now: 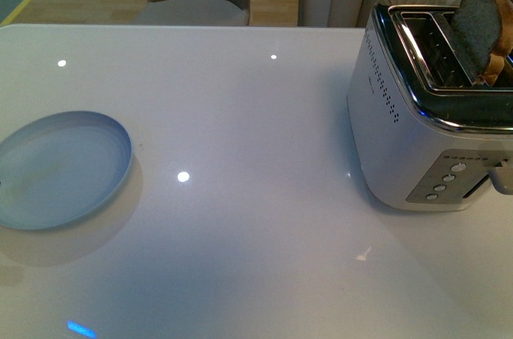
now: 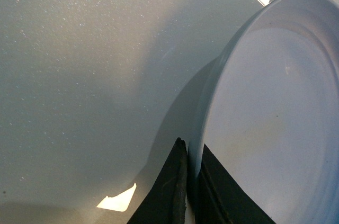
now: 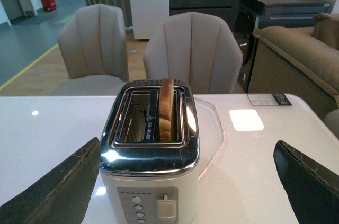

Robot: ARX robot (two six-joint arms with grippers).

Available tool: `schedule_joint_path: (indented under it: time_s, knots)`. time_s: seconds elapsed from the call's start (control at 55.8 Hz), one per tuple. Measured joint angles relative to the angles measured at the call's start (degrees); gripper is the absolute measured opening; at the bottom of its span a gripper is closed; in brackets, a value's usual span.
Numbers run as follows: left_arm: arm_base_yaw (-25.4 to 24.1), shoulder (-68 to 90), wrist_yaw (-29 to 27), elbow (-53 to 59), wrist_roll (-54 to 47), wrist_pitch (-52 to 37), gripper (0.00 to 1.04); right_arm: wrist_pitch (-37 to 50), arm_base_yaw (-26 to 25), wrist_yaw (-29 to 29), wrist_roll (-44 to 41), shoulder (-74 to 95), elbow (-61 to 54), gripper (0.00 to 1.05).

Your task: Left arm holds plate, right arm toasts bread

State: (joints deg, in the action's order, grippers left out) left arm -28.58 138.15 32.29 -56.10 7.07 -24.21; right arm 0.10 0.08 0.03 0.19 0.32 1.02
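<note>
The pale blue-grey plate (image 1: 60, 167) hangs slightly above the white table at the left, casting a shadow beneath. My left gripper (image 2: 189, 152) is shut on the plate (image 2: 275, 118) rim, one dark finger on each side of it. The bread (image 1: 481, 22) stands upright in a slot of the white and chrome toaster (image 1: 417, 115) at the right. In the right wrist view the bread (image 3: 167, 107) pokes out of the right-hand slot of the toaster (image 3: 151, 181). My right gripper (image 3: 185, 187) is open, its dark fingers spread wide on either side, touching nothing.
The toaster's lever (image 3: 164, 208) and round buttons (image 3: 139, 208) face my right gripper. Two beige chairs (image 3: 193, 54) stand behind the table's far edge. A small card (image 3: 270, 99) lies on the table beyond the toaster.
</note>
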Motion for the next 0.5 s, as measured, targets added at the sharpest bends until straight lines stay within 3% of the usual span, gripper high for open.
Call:
schedule_joint_path:
  time_s: [0.305, 0.502]
  knots:
    - [-1.01, 2.23, 0.15, -0.92, -2.34, -0.33, 0.03, -0.02, 0.0, 0.0, 0.0, 0.0, 0.0, 0.96]
    - [-0.96, 2.05, -0.31, -0.87, -1.9, -1.33, 0.32, 0.0, 0.0, -0.02, 0.0, 0.0, 0.0, 0.96]
